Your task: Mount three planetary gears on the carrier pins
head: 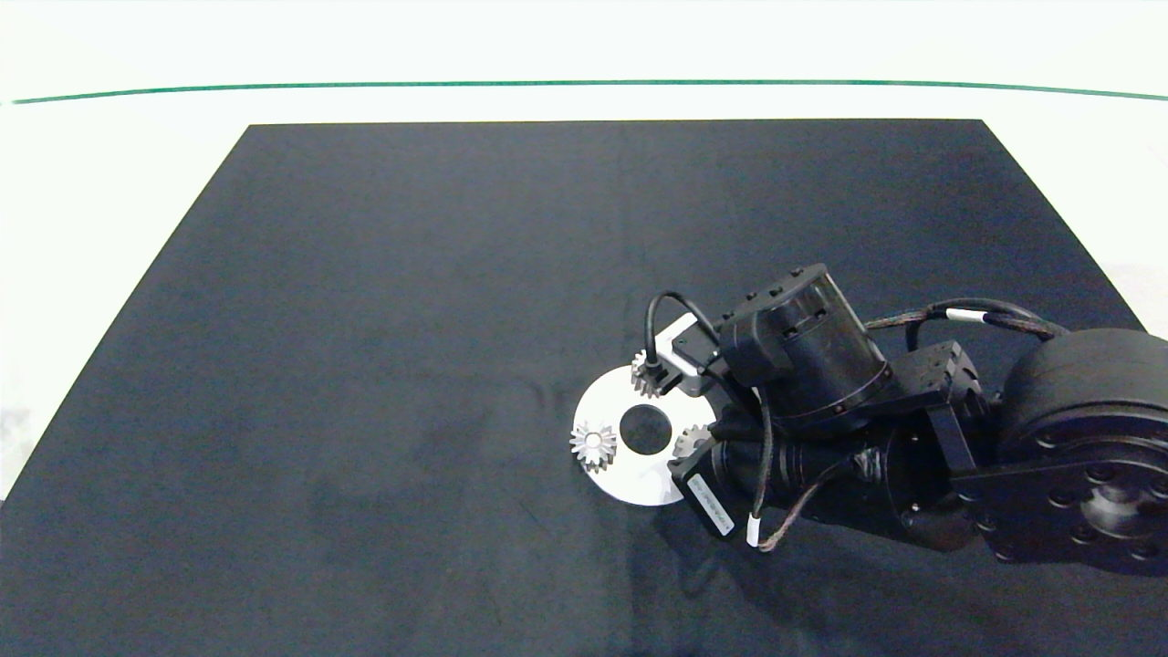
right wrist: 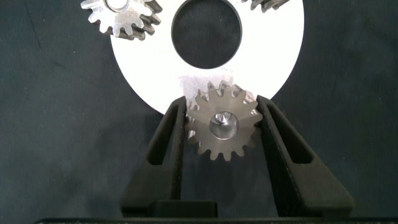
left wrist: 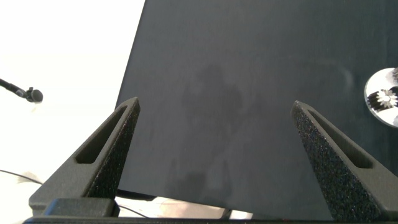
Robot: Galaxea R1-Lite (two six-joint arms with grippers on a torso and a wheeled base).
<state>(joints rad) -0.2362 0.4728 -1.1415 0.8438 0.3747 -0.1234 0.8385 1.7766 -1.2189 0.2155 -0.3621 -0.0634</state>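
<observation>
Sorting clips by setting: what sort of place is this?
Probably a robot assembly test bench: a black mat on a white table, a flat white round disc carrying small silver-grey metal gears, nothing domestic.

White disc (head: 630,479) w/ gears (head: 593,445), right arm (head: 912,429) over it, black mat (head: 411,365)

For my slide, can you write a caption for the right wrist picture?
Right gripper holds the third planetary gear at the white disc edge; two gears already sit on it.

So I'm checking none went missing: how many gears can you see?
3, all at the white disc. One gear sits on its left edge, one at its far edge, and one sits between the right gripper's fingers at the disc's right rim.
</observation>
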